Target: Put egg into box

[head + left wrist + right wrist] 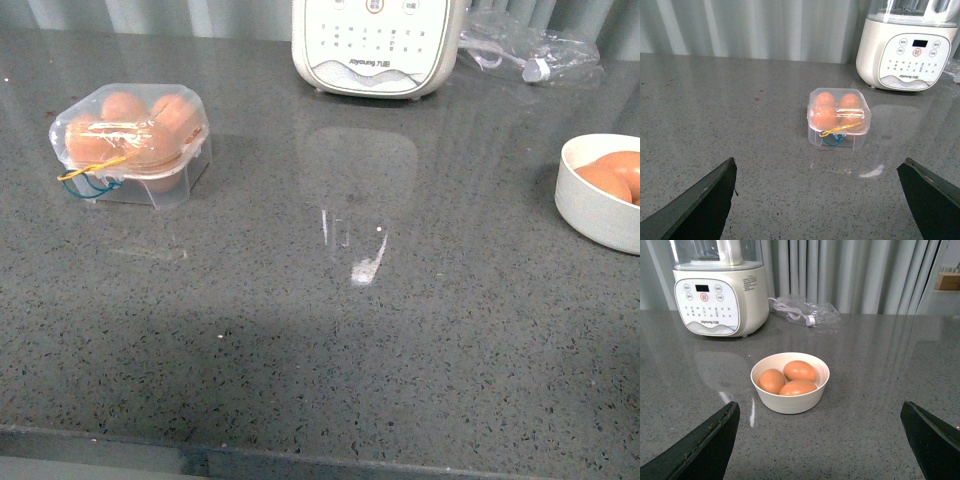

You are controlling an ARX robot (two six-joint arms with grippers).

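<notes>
1. So, farthest left on my front camera sits the box [131, 145], a small clear plastic egg case with rounded corners, resting on the grey speckled countertop [320, 340]. Its clear lid is down, and thin yellow and blue bands [92, 177] hang at its front edge.
2. Inside the box I see brown eggs; the left wrist camera shows all four hollows filled, two eggs at the back and two at the front. I cannot tell which of them is the egg [850, 100] of the task, since they all look alike.
3. My left gripper [820, 200] shows only in its own wrist camera, as two dark fingertips [700, 205] at the frame's lower corners. They stand wide apart and hold nothing, and the box lies well ahead of them, untouched.
4. Next, at the back of the counter near the middle, stands a cream soy milk maker [377, 45] with a button panel on its front; its reflection shows on the counter before it.
5. Just right of that appliance lies a crumpled clear plastic bag [530, 50] with a cord inside.
6. At the far right edge sits a round white bowl [590, 205]. The right wrist camera shows three brown eggs [799, 371] in it, touching one another.
7. My right gripper [822, 442] likewise shows only in its wrist camera: two dark fingertips [932, 440] spread wide, empty, with the bowl ahead between them and clear of both.
</notes>
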